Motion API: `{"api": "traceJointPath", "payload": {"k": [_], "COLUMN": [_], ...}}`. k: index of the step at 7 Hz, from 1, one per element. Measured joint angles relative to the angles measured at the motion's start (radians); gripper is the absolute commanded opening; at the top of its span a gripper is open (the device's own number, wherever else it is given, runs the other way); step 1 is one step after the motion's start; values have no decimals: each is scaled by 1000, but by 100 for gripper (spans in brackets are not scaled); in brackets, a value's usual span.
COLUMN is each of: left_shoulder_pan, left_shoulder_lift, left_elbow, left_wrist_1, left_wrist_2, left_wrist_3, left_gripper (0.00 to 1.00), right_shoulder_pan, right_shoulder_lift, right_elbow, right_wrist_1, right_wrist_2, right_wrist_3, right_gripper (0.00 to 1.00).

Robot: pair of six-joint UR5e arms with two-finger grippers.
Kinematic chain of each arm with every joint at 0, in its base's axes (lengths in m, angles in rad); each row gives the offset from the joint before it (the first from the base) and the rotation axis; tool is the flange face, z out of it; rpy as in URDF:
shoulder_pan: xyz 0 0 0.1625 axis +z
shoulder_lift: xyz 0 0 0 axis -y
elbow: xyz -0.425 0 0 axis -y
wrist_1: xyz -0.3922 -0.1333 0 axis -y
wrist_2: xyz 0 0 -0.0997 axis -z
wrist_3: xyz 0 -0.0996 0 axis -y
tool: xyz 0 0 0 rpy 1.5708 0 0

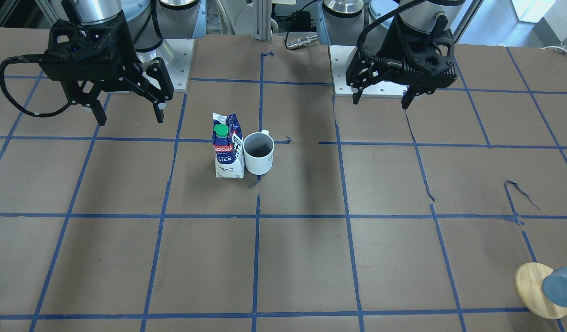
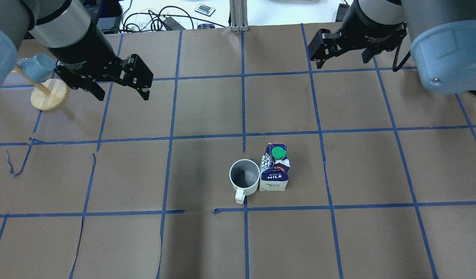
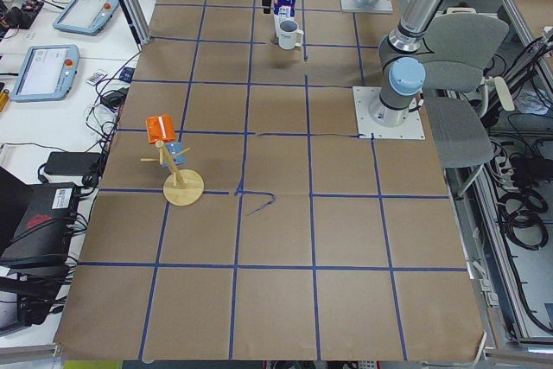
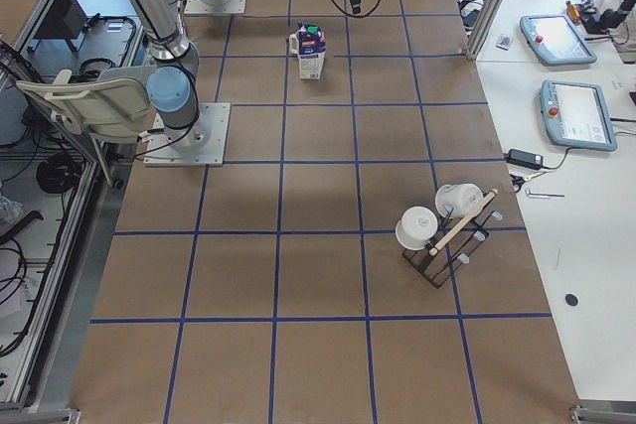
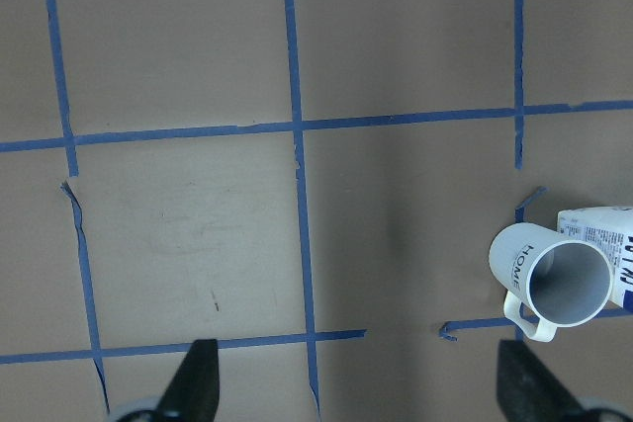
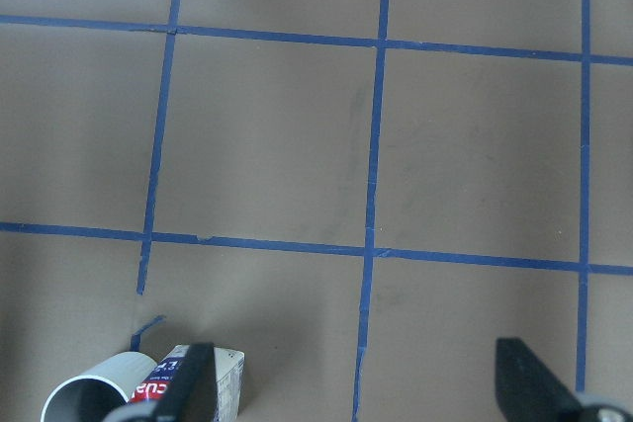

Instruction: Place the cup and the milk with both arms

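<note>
- Left fingers [image 2: 143, 86] and right fingers [image 1: 98, 113] are hanging spread and empty.
- Cup [image 2: 244, 177] and milk [image 2: 274, 173] are standing touching, between both pairs, well apart.
- Fingers squeezing between them are likely risking toppling the milk.

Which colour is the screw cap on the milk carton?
Green. The cap on the milk carton shows best in the overhead exterior view.

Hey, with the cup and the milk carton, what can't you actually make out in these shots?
Left wrist view: milk cut off by the right edge.
Right wrist view: cup mostly cut off by the bottom edge.
Both side views: the milk's lettering is too small to read.
</note>
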Motion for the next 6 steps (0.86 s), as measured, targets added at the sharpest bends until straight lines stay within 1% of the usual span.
{"api": "traceJointPath", "payload": {"k": [6], "left_shoulder_pan": [-1], "left_shoulder_lift": [10], "left_elbow": [-8], "left_wrist_1": [-4], "left_wrist_2": [3], "left_wrist_3": [0], "left_gripper": [100], "right_shoulder_pan": [1], "right_shoulder_lift": [6], "right_elbow": [0], "right_wrist_1": [10], "right_wrist_2": [-7], "right_wrist_3": [0], "right_gripper": [100]}}
